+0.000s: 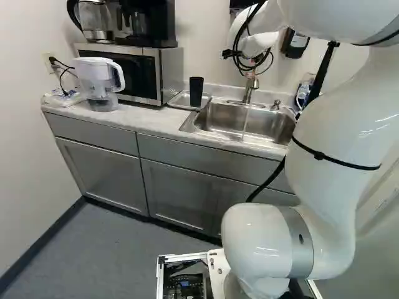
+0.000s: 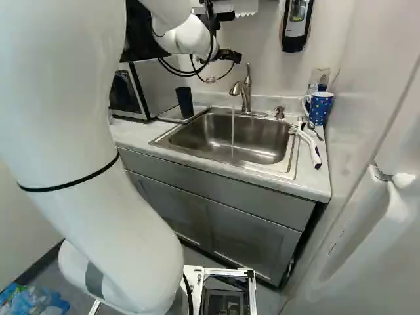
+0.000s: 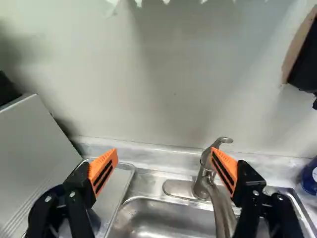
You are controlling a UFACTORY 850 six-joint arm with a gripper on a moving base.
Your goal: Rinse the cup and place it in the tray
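Pale walls enclose a grey floor [image 1: 118,249] and grey cabinets [image 1: 177,196]. Light countertop [image 1: 140,123] above: microwave [image 1: 169,71] against the back edge, blue mug [image 2: 319,108] near the right-hand back corner. Steel sink [image 2: 197,134] set in, tap running. Shallow tray [image 1: 177,101] lies between microwave and sink. Gripper [image 3: 164,151] is raised before the wall above the faucet [image 3: 203,183], fingers spread, nothing between them. Black cup [image 1: 196,91] stands upright in the tray, toward its front corner beside the sink. Whether it has been rinsed cannot be determined.

Assessment: placing appears complete; closing the tap is the probable step in hand. Recommended: clear the cup's rim, approach the lever [image 3: 223,141] from above, press it down gently without side load on the spout, and confirm that the water stream [image 2: 233,134] stops.
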